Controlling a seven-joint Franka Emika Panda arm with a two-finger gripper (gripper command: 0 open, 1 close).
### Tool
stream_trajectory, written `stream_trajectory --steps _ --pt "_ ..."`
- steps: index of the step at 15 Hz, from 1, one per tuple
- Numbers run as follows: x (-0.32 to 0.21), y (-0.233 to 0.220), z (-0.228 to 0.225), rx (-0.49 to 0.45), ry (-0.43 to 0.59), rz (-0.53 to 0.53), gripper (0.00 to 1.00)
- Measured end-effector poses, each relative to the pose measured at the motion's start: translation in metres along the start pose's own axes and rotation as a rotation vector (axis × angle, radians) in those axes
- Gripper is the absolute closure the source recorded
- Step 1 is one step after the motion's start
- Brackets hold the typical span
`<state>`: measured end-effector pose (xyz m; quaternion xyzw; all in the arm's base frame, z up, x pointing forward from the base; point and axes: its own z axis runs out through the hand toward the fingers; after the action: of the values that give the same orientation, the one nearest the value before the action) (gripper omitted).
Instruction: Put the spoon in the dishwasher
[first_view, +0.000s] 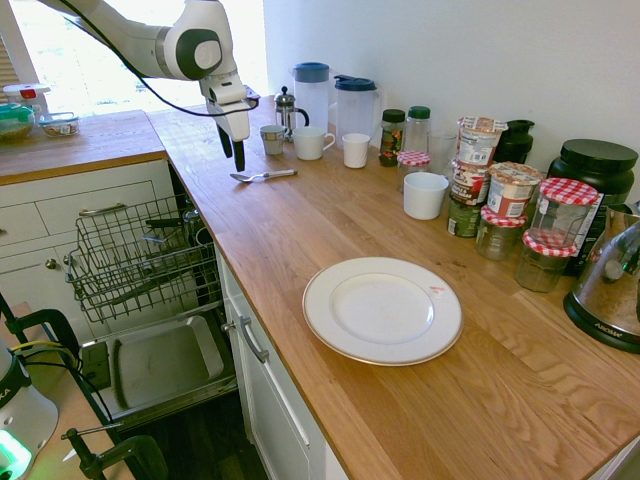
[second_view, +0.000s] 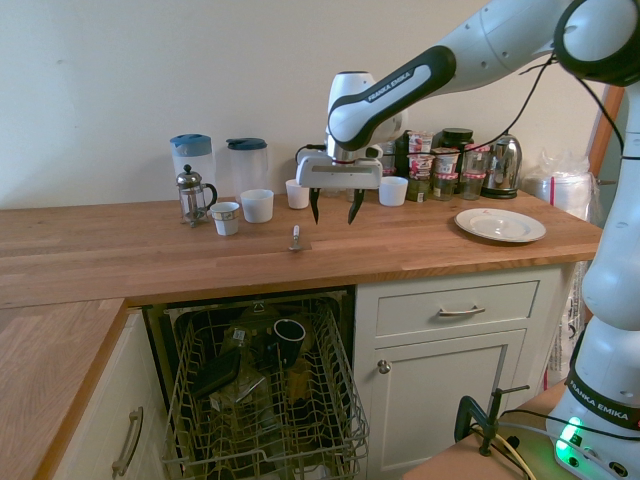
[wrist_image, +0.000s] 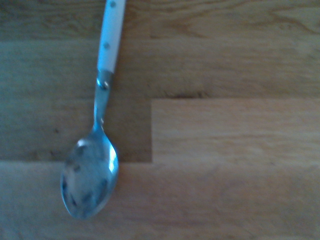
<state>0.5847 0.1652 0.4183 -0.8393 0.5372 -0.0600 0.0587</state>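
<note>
Your gripper (second_view: 333, 212) hung open and empty while the spoon (second_view: 295, 237) lay at its 8 o'clock, handle running 12-to-6
</note>
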Motion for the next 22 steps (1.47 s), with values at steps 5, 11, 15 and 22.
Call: stream_trajectory --steps 5,11,15,22 --pt "-0.015 -0.073 0.023 0.004 0.019 0.088 0.0" --pt "-0.004 -0.105 0.067 -0.031 0.024 0.135 0.0" --pt "-0.001 -0.114 0.08 -0.042 0.017 0.146 0.0" --pt "0.003 -0.12 0.086 -0.07 0.007 0.155 0.0"
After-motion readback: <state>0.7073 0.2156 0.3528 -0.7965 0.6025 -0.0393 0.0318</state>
